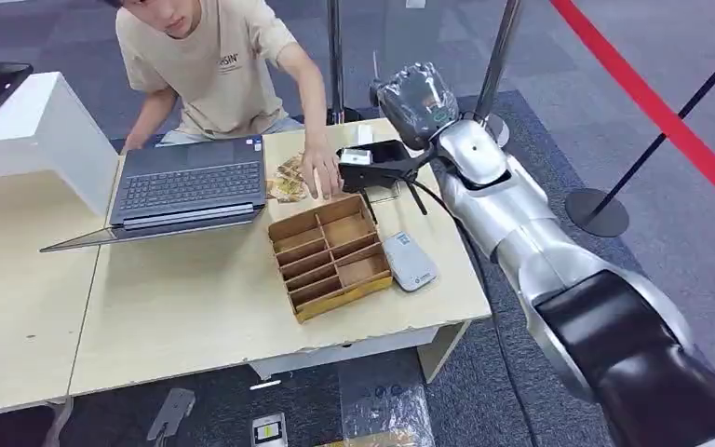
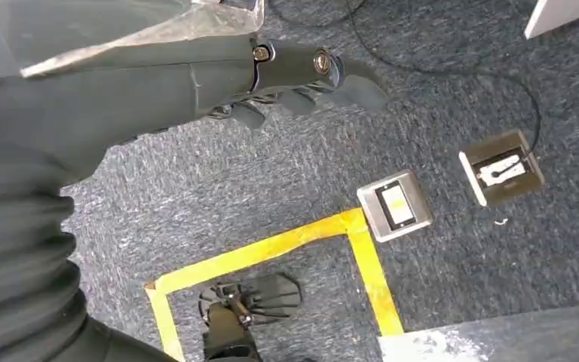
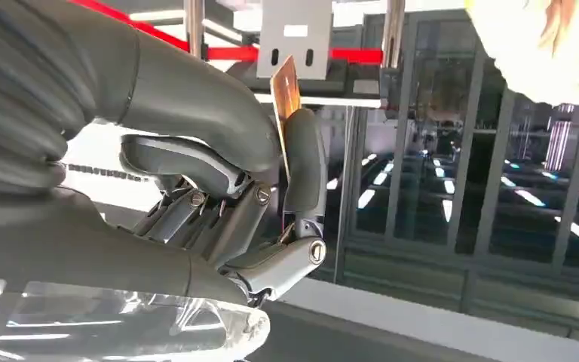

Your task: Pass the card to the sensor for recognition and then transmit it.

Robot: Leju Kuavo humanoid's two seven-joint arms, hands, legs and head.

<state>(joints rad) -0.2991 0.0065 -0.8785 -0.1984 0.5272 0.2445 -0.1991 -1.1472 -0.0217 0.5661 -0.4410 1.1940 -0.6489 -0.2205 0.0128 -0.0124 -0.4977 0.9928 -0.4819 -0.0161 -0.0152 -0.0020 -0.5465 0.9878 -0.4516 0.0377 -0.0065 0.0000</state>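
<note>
Kuavo's right hand (image 3: 219, 204) pinches a card (image 3: 286, 89) between thumb and a finger, card standing edge-on above the fingertips; in the head view that hand (image 1: 386, 166) hangs over the far edge of the table (image 1: 195, 317), just beyond the wooden divider tray (image 1: 329, 254). The grey sensor (image 1: 411, 262) lies flat just beside the tray, on its right, toward the table's near edge. A person's hand (image 1: 321, 177) rests on the tabletop touching the tray's far rim, next to a small heap of cards (image 1: 288, 181); a laptop (image 1: 189, 186) sits left of the tray. Left hand (image 2: 301, 79) hangs over carpet w/ fingers extended, holding nothing.

Risks, as judged: grip looks thin, only a lower strip of the card caught, so a quick swing toward the sensor could let it twist or slip out. Person's hand is near the robot's fingers; a sideways sweep could brush it. Coming in low, the hand or card might clip the tray wall. A dark cable (image 1: 421, 197) trails by the wrist and could snag.

Room: tabletop beyond the sensor, away from the tray, is bare, but the table's right edge runs close by, so approach from above looks best.
</note>
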